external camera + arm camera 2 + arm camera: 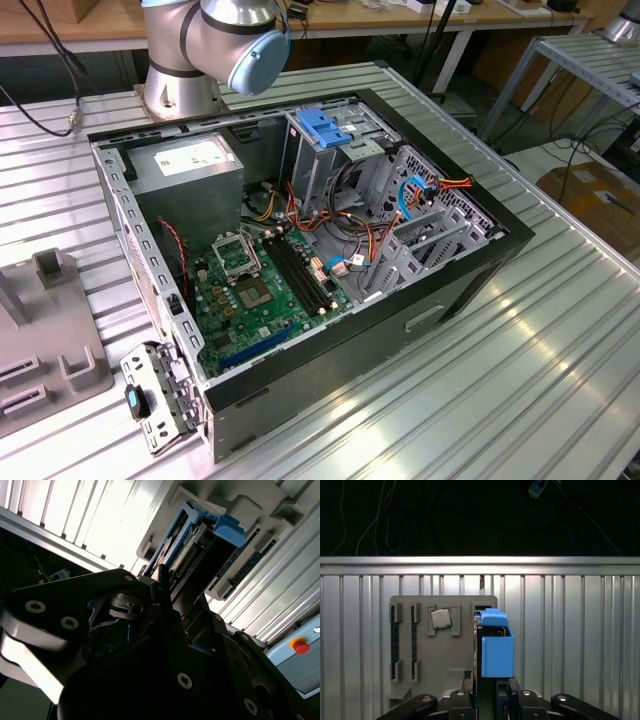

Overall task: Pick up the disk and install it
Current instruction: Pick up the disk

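Note:
The disk [496, 649] is held in my gripper above the grey parts holder [445, 655], with its bright blue carrier rails facing the camera in the first wrist view. In the second wrist view the disk [196, 532] hangs clear of the same holder [260, 510], showing its grey metal side and connector edge. My gripper [487, 697] is right at the disk's near end and in line with it. In the second wrist view the gripper [162, 587] is closed on the disk's near end. The black gripper body hides where it touches the disk.
The holder carries a processor chip [440, 618] and long memory slots [395, 642]. In the exterior view an open computer case [300, 250] lies on the ribbed metal table [520, 380], with a grey drive cage and blue latch [325, 125] near the arm's base [215, 45].

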